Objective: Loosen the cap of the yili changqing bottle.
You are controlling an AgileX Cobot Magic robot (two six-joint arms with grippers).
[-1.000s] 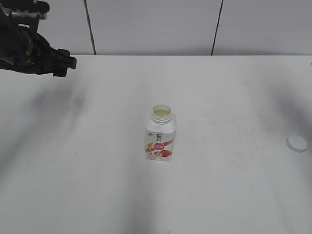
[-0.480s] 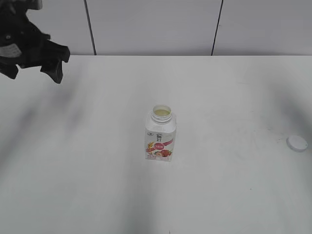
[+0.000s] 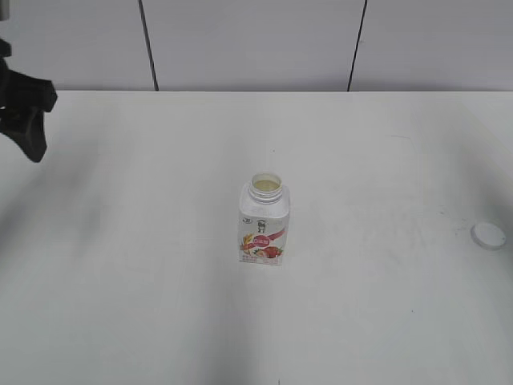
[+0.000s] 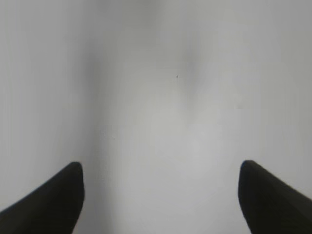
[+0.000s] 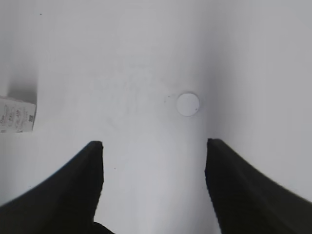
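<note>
White panelled wall point(image 3: 256, 44) with two dark vertical seams runs behind a plain white table point(image 3: 144, 265), which fills most of the exterior view.

Left pincer point(image 4: 161, 195): in its wrist view the two dark fingertips point(image 4: 53, 200) sit at the lower corners, spread wide apart, with only bare table between them; they hold nothing and touch nothing. In the exterior view a dark piece of that arm point(image 3: 24, 112) shows at the far left edge, well apart from the bottle.

Right pincer point(image 5: 153, 180): its dark fingers point(image 5: 63, 190) are likewise set wide apart and empty, hanging above the table. This arm does not show in the exterior view.

Near the middle of the table stands the yili changqing bottle point(image 3: 264, 224), upright, white with a red-pink label facing the camera. Its neck is open, and a pale yellowish rim or lining shows at the mouth (whether liquid is visible inside, I cannot tell). The right wrist view catches only a corner of the bottle at its left edge point(image 5: 17, 114).

The cap point(image 3: 488, 234) is off the bottle, lying flat on the table far to the right, near the edge of the exterior view. In the right wrist view it appears as a small white disc point(image 5: 187, 104) just beyond the gap between the pincer's fingers, not touching them.
</note>
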